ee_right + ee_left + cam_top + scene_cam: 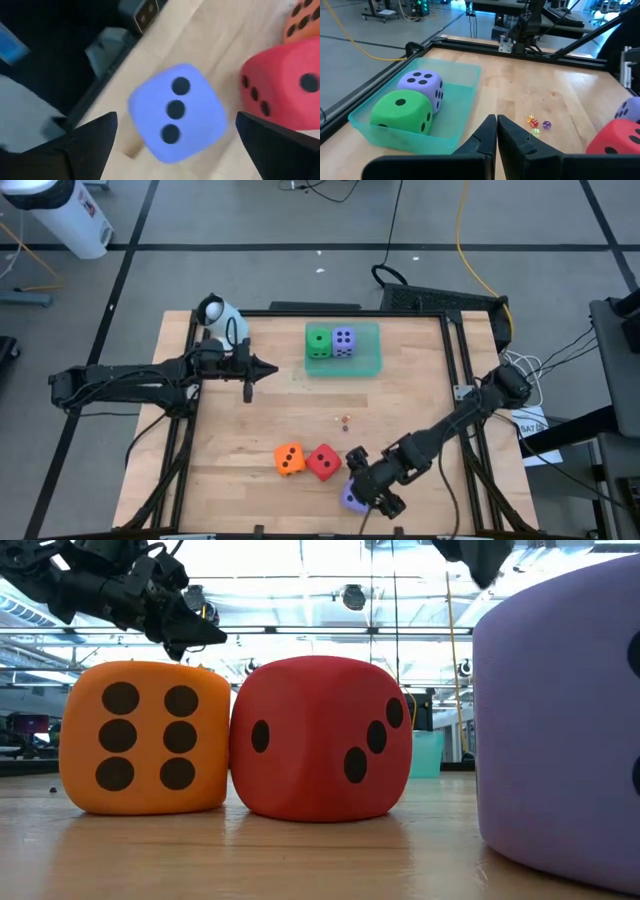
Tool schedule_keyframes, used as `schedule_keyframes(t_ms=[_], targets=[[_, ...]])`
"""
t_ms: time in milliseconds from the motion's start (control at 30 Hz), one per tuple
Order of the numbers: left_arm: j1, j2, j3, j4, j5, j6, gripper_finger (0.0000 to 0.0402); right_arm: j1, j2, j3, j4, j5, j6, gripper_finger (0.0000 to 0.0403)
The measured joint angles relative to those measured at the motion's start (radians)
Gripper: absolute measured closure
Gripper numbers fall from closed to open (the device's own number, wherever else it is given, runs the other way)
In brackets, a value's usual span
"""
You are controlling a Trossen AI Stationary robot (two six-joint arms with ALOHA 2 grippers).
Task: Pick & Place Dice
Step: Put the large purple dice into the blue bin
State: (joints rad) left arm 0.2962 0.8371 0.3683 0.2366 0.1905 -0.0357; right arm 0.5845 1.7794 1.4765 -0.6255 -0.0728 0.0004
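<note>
Beside the red die, near the table's front edge, lies the purple die. Right gripper hangs over it, jaws wide, holding nothing. A skewed closing could push this die off that edge or against red. Toward the tray the way is open; left gripper, shut, waits there.

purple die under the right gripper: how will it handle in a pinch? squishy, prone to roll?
The purple die has rounded, matte edges like foam, so it probably gives under a pinch and is light. Its flat faces make rolling unlikely; a push would more likely slide or tip it. It sits close to the red die, so a nudge may bump that.
</note>
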Motion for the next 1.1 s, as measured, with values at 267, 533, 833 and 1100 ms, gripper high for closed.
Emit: schedule_keyframes(t_ms=[267, 533, 833, 1100], targets=[[-0.035, 0.000, 0.000, 0.000, -0.018, -0.005, 0.0380, -0.008, 0.018, 0.001, -0.016, 0.044, -0.136, 0.0003], [-0.051, 0.000, 0.000, 0.000, -0.018, -0.003, 0.0380, -0.012, 0.072, 0.000, -0.007, -0.008, -0.159, 0.0004], [-0.051, 0.000, 0.000, 0.000, -0.018, -0.008, 0.0380, -0.017, 0.126, 0.002, 0.096, -0.050, -0.148, 0.0004], [-0.067, 0.000, 0.000, 0.000, -0.018, -0.026, 0.0380, -0.061, 0.181, 0.004, 0.091, -0.054, 0.027, 0.0005]])
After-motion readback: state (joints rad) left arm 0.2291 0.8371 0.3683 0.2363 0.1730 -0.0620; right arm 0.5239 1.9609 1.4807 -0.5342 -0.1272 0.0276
